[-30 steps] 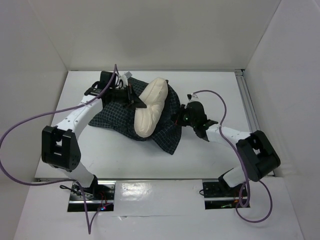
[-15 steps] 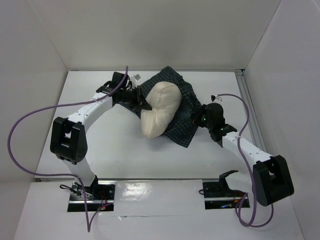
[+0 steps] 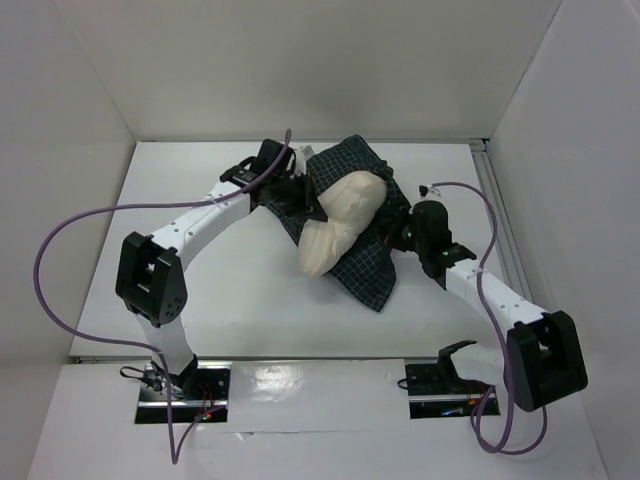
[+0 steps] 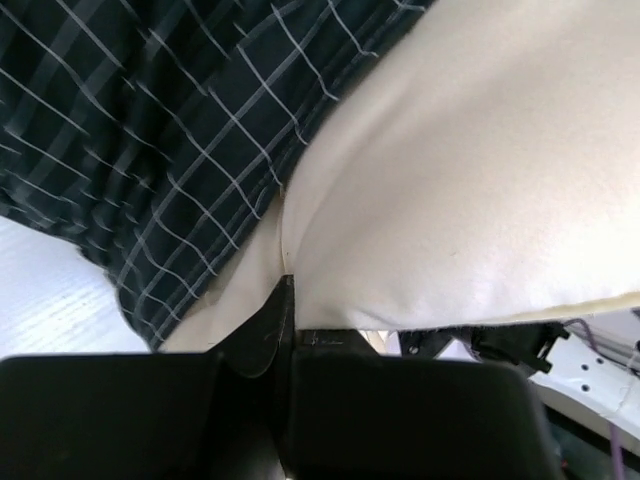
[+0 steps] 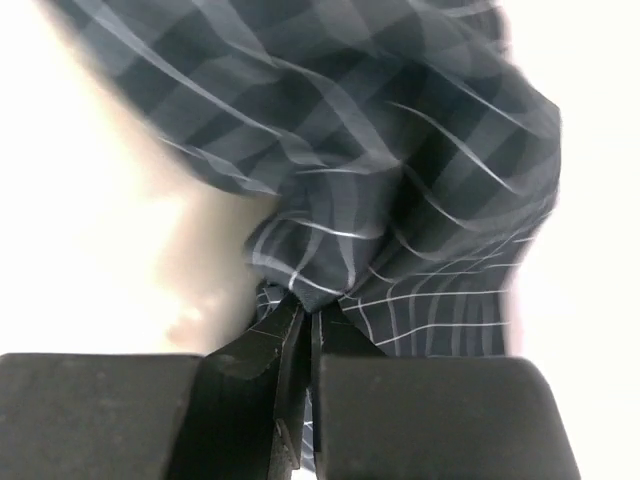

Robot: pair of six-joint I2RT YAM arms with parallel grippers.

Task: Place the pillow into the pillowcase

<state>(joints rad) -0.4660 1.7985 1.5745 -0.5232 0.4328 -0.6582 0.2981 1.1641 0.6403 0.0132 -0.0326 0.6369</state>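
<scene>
The cream pillow (image 3: 340, 218) lies bent at the back middle of the table, its far end bare, and the dark checked pillowcase (image 3: 372, 272) spreads under it. My left gripper (image 3: 303, 192) is at the pillow's left side, shut on a fold of the pillow (image 4: 470, 180) beside the pillowcase (image 4: 150, 130); the left gripper (image 4: 285, 300) pinches cream cloth at its tips. My right gripper (image 3: 401, 238) is at the pillowcase's right edge. In the right wrist view the right gripper (image 5: 305, 312) is shut on a bunched fold of the pillowcase (image 5: 400, 170).
White walls close in the table (image 3: 220, 290) at the back, left and right. A metal rail (image 3: 495, 200) runs along the right edge. Purple cables loop from both arms over the table's sides.
Both arms have swung to the right, dragging pillow and pillowcase with them. The pillowcase still lies under and beside the pillow.
</scene>
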